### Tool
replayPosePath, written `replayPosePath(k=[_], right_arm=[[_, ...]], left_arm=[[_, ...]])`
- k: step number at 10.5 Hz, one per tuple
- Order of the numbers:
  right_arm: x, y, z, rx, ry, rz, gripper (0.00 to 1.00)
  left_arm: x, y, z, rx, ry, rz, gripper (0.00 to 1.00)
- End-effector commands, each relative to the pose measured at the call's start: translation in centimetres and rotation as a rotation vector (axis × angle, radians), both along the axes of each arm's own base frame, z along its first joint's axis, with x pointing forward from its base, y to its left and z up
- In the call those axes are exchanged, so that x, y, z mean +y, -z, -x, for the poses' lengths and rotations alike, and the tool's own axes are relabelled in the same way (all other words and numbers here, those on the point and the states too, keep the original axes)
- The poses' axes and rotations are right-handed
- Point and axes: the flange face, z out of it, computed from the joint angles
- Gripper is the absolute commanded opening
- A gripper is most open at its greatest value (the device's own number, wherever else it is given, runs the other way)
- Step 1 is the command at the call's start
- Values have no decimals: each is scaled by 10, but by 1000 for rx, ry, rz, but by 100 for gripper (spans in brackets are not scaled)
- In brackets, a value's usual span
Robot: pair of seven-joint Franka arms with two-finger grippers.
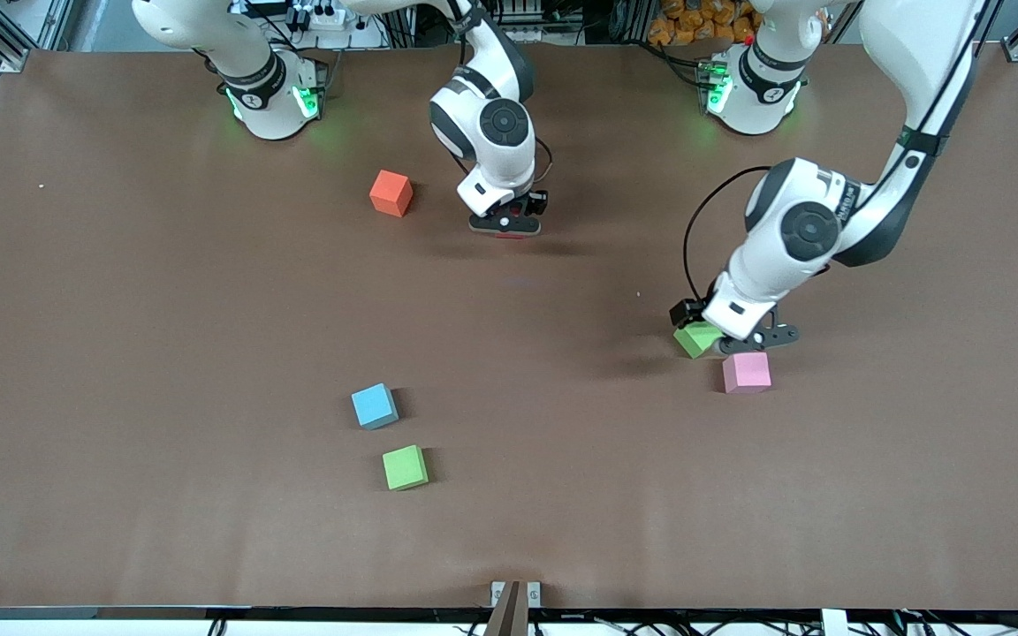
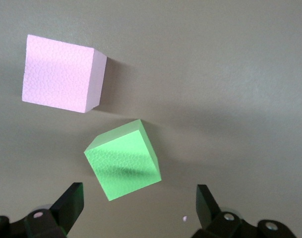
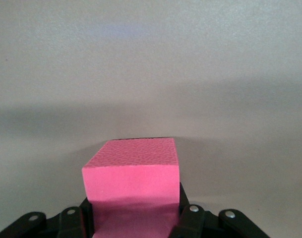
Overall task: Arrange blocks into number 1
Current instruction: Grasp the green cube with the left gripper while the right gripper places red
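My left gripper (image 1: 733,343) hangs open low over a tilted green block (image 1: 697,338), with a pink block (image 1: 746,372) just beside it, nearer the front camera. In the left wrist view the green block (image 2: 123,159) lies just ahead of the spread fingers (image 2: 71,204), untouched, and the pink block (image 2: 61,74) sits apart from it. My right gripper (image 1: 509,227) is down at the table near the middle, shut on a red block (image 1: 513,234). The right wrist view shows that block (image 3: 133,178) clamped between the jaws. No purple block is in view.
An orange block (image 1: 391,193) rests beside the right gripper, toward the right arm's end. A blue block (image 1: 375,405) and a second green block (image 1: 406,466) lie close together nearer the front camera. The brown table (image 1: 120,353) spreads wide around them.
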Motion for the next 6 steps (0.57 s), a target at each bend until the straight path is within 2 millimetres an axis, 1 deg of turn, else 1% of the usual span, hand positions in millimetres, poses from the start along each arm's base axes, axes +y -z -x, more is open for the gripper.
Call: replayPosePath(k=[1,2,4,6], right_arm=[[-7,-12,10,-4,16,-12,0],[-6,-12,10,-3,22,-11,0],[-4,-12,15,-2,25,-8,0],[-4,-10,19,0,23,-3,0]], left_arm=[[-3,9,-15,35,-132,36,100],[-1,15,-18,43,-154,40,100],[12,18,-21,43,-159,21,100],[15,23,-19,37,-129,-10,100]])
